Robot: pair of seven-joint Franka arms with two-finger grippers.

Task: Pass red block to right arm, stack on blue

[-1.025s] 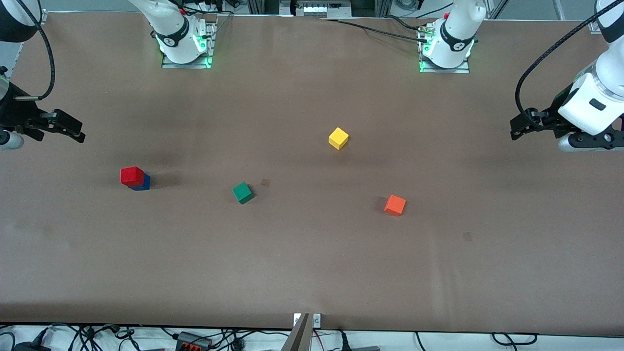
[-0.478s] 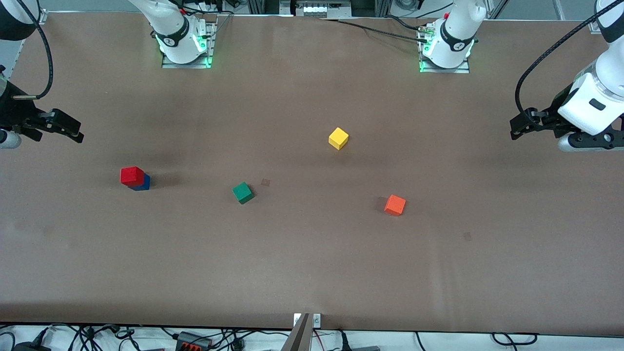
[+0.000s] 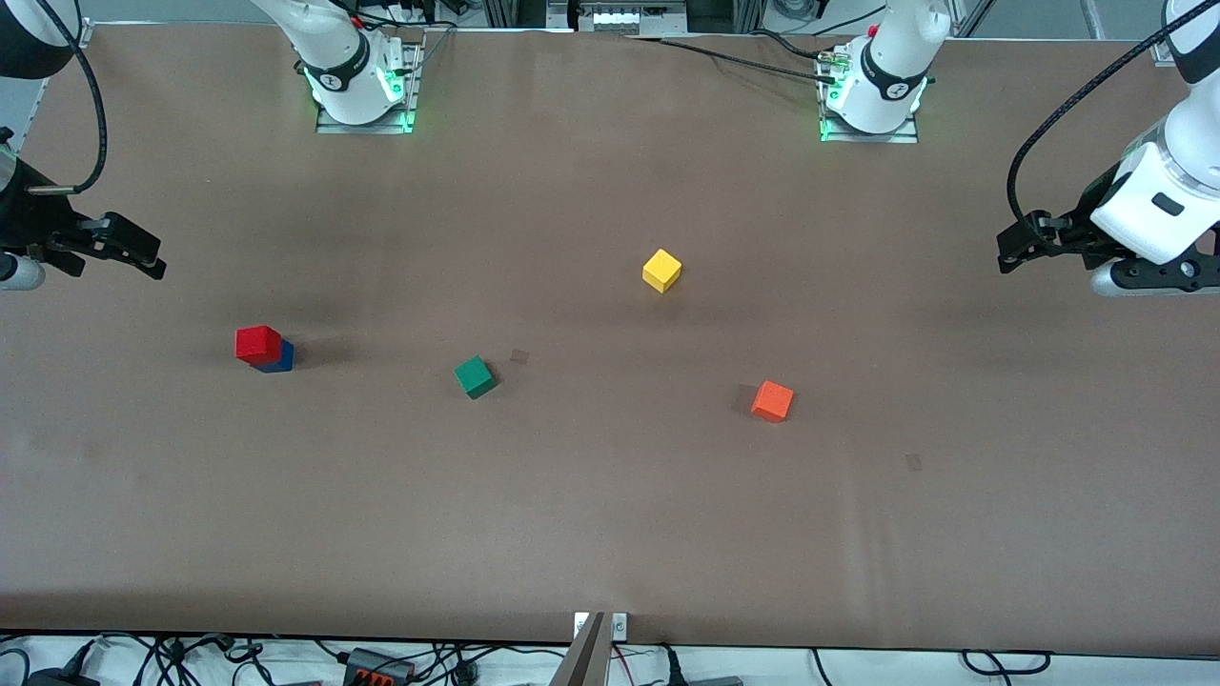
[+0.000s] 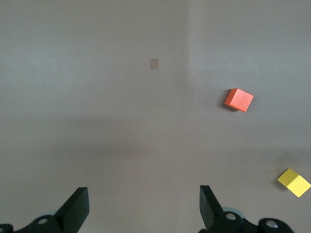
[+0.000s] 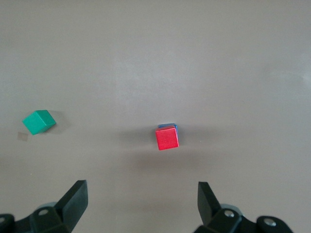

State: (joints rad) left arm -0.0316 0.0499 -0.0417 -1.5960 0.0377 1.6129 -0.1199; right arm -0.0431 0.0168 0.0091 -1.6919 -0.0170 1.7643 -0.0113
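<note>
The red block [image 3: 257,343] sits on top of the blue cube [image 3: 280,358] toward the right arm's end of the table; in the right wrist view the red block [image 5: 166,138] covers all but a thin edge of the blue cube [image 5: 168,126]. My right gripper [image 3: 143,255] hangs open and empty in the air at that end of the table, apart from the stack. My left gripper [image 3: 1020,250] hangs open and empty over the left arm's end of the table. The wrist views show each pair of fingers spread wide: left gripper [image 4: 144,206], right gripper [image 5: 143,201].
A green cube [image 3: 475,376] lies beside the stack toward the table's middle. A yellow cube [image 3: 661,271] lies farther from the front camera than an orange cube [image 3: 772,401]. Both arm bases stand along the table's back edge.
The blocks and both arms have not moved.
</note>
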